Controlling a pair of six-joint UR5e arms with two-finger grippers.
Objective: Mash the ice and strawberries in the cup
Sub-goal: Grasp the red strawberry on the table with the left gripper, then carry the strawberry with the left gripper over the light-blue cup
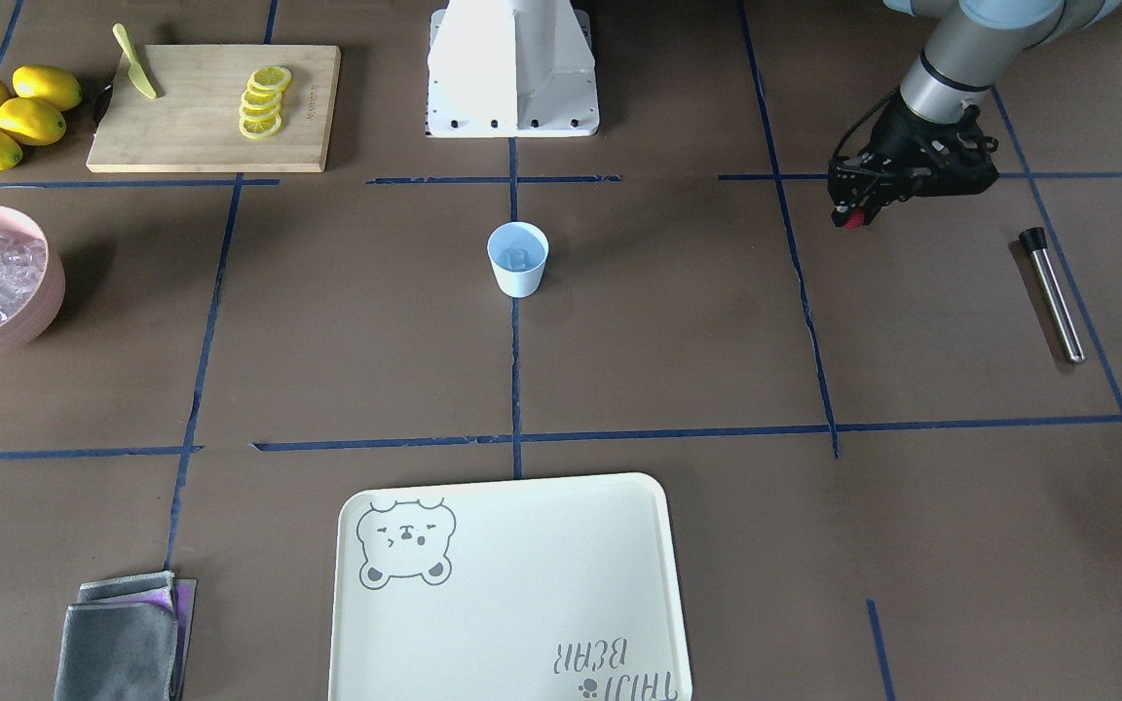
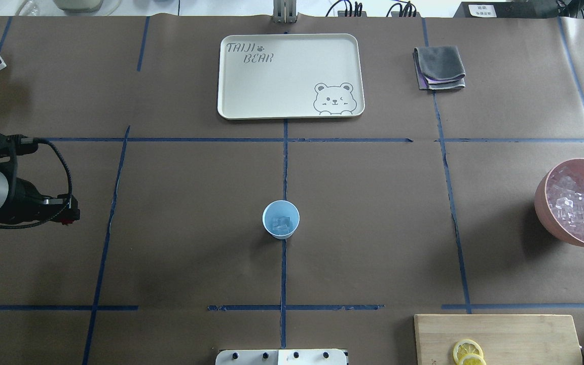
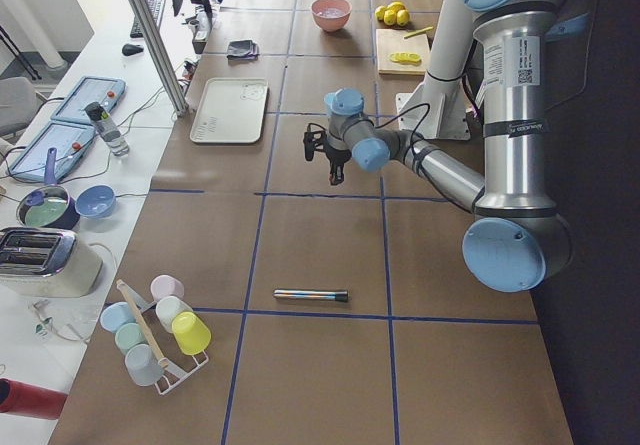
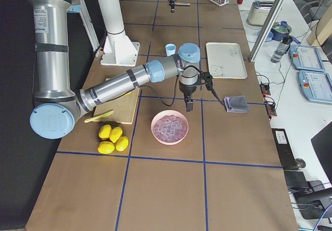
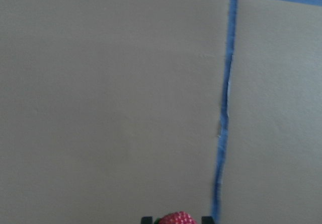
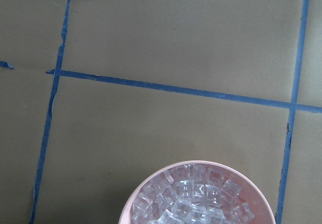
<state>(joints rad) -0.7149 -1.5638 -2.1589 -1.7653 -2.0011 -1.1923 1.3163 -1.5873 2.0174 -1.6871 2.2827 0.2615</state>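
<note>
Your stock: left fingers [image 5: 206,219] clamped on strawberry [image 5: 173,218]; cup [image 1: 517,280] holds ice [image 2: 282,223]; right fingers [image 4: 189,105] — open and empty.

The left gripper [image 2: 73,215] enters from the table's edge with its fingers pointing down and a small red strawberry [image 2: 70,219] at their tips. Straight across the table from the fingertips, well apart, the pale-blue cup [image 2: 281,230] stands upright with clear ice [image 2: 282,222] inside. Farther along the same line, past the cup, the pink bowl [image 2: 543,203] holds a heap of ice cubes. Farther across the table and off toward the far edge lie the cream tray [image 2: 290,76] and a folded grey cloth [image 2: 439,67].
</note>
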